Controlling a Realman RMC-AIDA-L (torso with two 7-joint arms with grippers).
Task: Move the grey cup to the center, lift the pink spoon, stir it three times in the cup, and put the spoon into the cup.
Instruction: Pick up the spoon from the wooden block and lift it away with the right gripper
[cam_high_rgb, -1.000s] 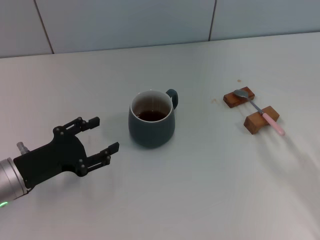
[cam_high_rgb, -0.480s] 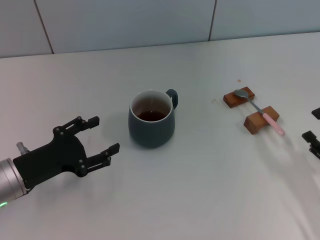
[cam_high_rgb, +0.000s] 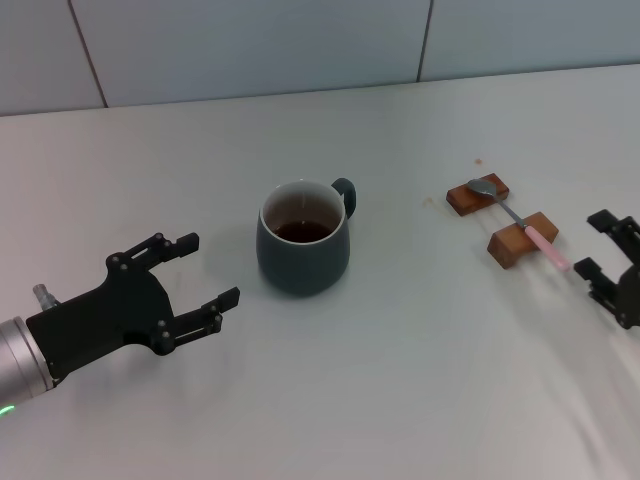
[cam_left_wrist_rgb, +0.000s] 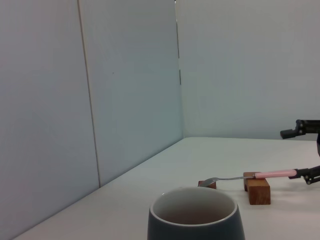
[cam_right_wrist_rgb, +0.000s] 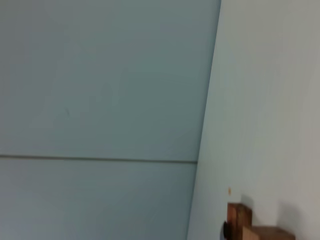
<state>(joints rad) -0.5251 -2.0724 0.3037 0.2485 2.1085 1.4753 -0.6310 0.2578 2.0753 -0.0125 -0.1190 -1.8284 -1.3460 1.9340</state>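
A: Head view shows the white desk (cam_high_rgb: 420, 400) as the biggest thing, with the tiled wall (cam_high_rgb: 250, 45) behind its far edge. What stands on it?

B: Largest is the left gripper (cam_high_rgb: 205, 270), near the left edge and toward the near side. Its fingers are spread wide and hold nothing. Next is the grey cup (cam_high_rgb: 303, 238), about the middle of the desk, upright, handle toward the far right, with brown liquid inside. The left gripper is near the cup but apart from it.

A: And toward the right edge?

B: The right gripper (cam_high_rgb: 598, 246) is at the right edge, only partly in view. Its fingers are apart, and nothing is between them. Then come the two wooden blocks (cam_high_rgb: 523, 238), and the pink spoon (cam_high_rgb: 518, 224) lies across them, lifted off the desk surface.

A: Which relation matters for the next move?

B: The spoon's long axis goes diagonally: the metal bowl points to the far edge and toward the cup, the pink handle (cam_high_rgb: 548, 248) points to the near right. The handle end is just beside the right gripper, on the side toward the cup. I judge the right arm is much nearer to the spoon, and the left arm is well apart from it.

A: So the cup step looks done?

B: It seems so, because the cup is already near the center.
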